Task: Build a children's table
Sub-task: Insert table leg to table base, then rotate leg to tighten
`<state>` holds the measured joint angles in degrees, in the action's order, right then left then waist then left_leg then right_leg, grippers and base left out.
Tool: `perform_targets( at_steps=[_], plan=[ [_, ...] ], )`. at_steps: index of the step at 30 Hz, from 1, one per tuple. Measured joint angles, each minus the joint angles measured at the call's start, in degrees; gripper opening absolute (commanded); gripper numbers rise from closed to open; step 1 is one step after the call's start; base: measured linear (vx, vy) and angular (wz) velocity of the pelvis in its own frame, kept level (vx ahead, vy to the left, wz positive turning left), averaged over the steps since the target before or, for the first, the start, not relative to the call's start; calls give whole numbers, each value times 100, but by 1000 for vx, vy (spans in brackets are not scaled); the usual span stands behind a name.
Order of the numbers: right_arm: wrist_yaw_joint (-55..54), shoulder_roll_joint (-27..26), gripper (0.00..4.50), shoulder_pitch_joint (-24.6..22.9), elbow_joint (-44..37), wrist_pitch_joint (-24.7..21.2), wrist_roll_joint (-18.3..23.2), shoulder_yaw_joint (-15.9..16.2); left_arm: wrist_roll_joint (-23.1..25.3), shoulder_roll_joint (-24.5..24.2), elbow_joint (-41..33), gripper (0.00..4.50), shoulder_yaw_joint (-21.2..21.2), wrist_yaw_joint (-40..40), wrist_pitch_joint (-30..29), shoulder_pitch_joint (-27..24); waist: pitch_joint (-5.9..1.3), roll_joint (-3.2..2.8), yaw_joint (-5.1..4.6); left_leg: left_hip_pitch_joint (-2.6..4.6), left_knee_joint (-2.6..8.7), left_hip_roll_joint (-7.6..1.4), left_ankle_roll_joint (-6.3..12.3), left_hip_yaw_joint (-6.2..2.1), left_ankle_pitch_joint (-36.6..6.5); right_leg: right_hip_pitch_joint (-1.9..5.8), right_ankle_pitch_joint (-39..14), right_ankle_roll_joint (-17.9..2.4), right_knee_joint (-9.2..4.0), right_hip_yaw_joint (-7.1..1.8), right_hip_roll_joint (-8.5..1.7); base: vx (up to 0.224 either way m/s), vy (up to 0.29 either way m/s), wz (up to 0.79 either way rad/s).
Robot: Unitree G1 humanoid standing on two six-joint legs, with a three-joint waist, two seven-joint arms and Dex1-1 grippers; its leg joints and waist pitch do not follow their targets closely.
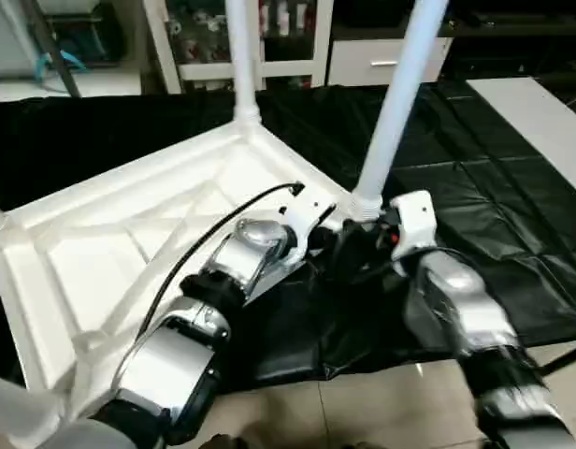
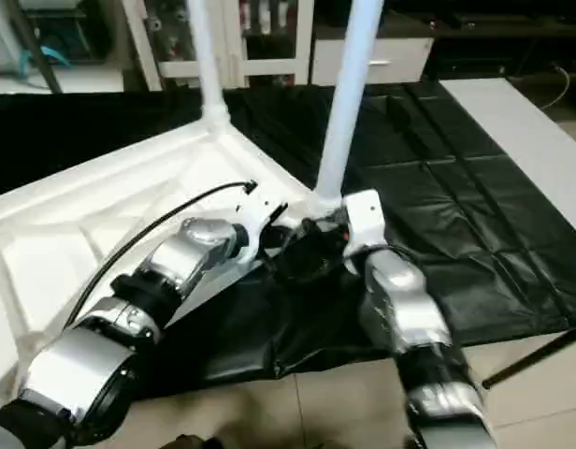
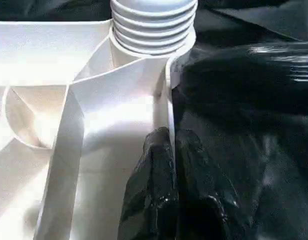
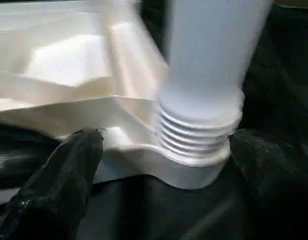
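Both pincers work at the near corner of an upturned white plastic tabletop (image 1: pixel 129 253), which lies ribs-up on a table (image 1: pixel 475 187) draped in black sheeting. From the robot's left, the left pincer (image 3: pixel 171 165) has its two black fingers closed over the thin raised rim of the tabletop, one finger inside the wall and one outside, just short of the corner socket. The right pincer (image 4: pixel 159 170) stands open, a black finger (image 4: pixel 69 165) on each side of the ribbed collar of a leg (image 1: pixel 400 103) seated in that socket, not yet squeezing it. That long white tapered tube rises with a slight lean; a second leg (image 1: pixel 241 56) stands in the far corner socket. The plastic looks light, hollow and stiff, and smooth enough to slip under a hard finger. The rim seems a sound place to steady the tabletop, since the wall is thin enough to fit between the fingers. For the leg, the ridged collar close to the socket probably offers the surest hold, because the ridges resist sliding, while a grip higher on the smooth tube would likely lever the light tabletop about.
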<state>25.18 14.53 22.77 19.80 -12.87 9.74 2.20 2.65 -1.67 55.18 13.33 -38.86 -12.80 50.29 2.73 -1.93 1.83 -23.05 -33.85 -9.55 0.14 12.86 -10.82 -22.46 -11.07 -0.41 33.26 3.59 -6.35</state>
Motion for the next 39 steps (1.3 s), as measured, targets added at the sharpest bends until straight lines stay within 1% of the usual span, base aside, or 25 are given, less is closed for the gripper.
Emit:
perform_targets(
  at_steps=[5, 7, 9, 11, 13, 14, 16, 18, 22, 25, 28, 31, 35, 36, 38, 39],
  plan=[
    [446, 287, 447, -283, -925, -546, 244, 54, 6, -134, 2, 0, 26, -349, 176, -48, 6, -43, 22, 1, -2, 0, -2, 0, 1, 3, 4, 6, 0, -1, 0, 0, 0, 0],
    [851, 626, 447, -461, -1424, -908, 453, 79, 1, -262, -28, 0, 61, -671, 304, -92, 8, -66, 44, 0, -3, 1, 1, 0, 3, 5, 4, 6, 0, -1, -2, 0, 0, 0],
    [1186, 945, 447, -557, -1729, -1161, 623, 82, -15, -416, -118, 0, 104, -1049, 443, -193, 6, -74, 49, 4, -3, -1, 2, 0, 4, 6, 4, 7, 3, 0, -1, 0, 0, 0],
    [1428, 1133, 447, -643, -1941, -1315, 718, 85, -26, -522, -246, 0, 151, -1365, 477, -288, 5, -74, 67, 7, -5, -3, 1, -1, 5, 6, 4, 7, 15, 2, -2, 0, 0, 0],
    [1752, 1377, 447, -777, -2158, -1486, 834, 174, -58, -619, -415, 0, 231, -1716, 518, -395, 5, -77, 123, 7, -10, -3, 2, 0, 6, 7, 4, 7, 17, 1, -3, 0, 0, 0],
    [1926, 1522, 447, -836, -2264, -1578, 896, 203, -57, -625, -474, 0, 268, -1796, 538, -428, 5, -79, 155, 6, -13, 0, 3, 1, 6, 8, 4, 7, 17, 1, -6, 0, 0, 0],
    [2233, 1801, 447, -964, -2488, -1736, 1042, 224, -52, -643, -530, 0, 322, -1904, 578, -466, 5, -80, 183, 7, -18, 2, 3, 6, 5, 16, 4, 7, 17, -1, -11, 0, 0, 0],
    [2443, 2013, 447, -1058, -2699, -1898, 1123, 224, -52, -658, -539, 0, 332, -1927, 591, -479, 5, -80, 180, 7, -22, 4, 1, 7, 4, 18, 4, 6, 19, -3, -12, 0, 0, 0],
    [2886, 2797, 447, -1406, -2930, -2144, 1203, 178, -51, -816, -914, 0, 379, -2206, 624, -727, 3, -89, 184, 15, -24, 4, -2, 6, 1, 26, 4, 7, 20, -2, -15, 0, 0, 0],
    [3078, 3067, 447, -1485, -3015, -2199, 1193, 121, -54, -919, -1062, 0, 412, -2315, 705, -844, 3, -89, 174, 22, -25, 0, -6, 6, 4, 25, 4, 8, 35, -1, -14, 0, 0, 0],
    [3099, 3148, 447, -1496, -3021, -2186, 1162, 37, -53, -983, -1181, 0, 458, -2377, 761, -924, 4, -87, 174, 24, -35, 0, -7, 5, 6, 26, 3, 9, 51, -2, -15, 0, 0, 0],
    [2954, 2946, 447, -1332, -2831, -2140, 1155, -34, -42, -1026, -1226, 0, 460, -2409, 821, -965, 6, -84, 153, 24, -54, 0, -7, 5, 6, 23, 3, 9, 70, -7, -15, 0, 0, 0],
    [2851, 2817, 447, -1109, -2710, -2103, 1176, -38, -5, -1036, -1327, 0, 461, -2354, 838, -1026, 8, -79, 157, 23, -62, 1, -7, 6, 6, 22, 3, 9, 80, -10, -16, 0, 0, 0],
    [2841, 2774, 450, -1033, -2613, -2038, 1172, -36, -1, -1047, -1352, 44, 461, -2340, 822, -1032, 10, -75, 155, 23, -63, 0, -6, 6, 6, 22, 3, 9, 80, -10, -17, 0, 0, 0],
    [2823, 2714, 450, -941, -2498, -1993, 1153, -33, 0, -1078, -1381, 44, 459, -2334, 819, -1044, 10, -75, 153, 21, -64, 1, -6, 6, 6, 21, 3, 9, 81, -11, -17, 0, 0, 0],
    [2801, 2677, 450, -901, -2400, -1923, 1111, -28, -14, -1080, -1423, 61, 449, -2317, 848, -1063, 13, -69, 160, 19, -64, 1, -6, 6, 6, 20, 3, 9, 82, -10, -17, 0, 0, 0]
  ],
)
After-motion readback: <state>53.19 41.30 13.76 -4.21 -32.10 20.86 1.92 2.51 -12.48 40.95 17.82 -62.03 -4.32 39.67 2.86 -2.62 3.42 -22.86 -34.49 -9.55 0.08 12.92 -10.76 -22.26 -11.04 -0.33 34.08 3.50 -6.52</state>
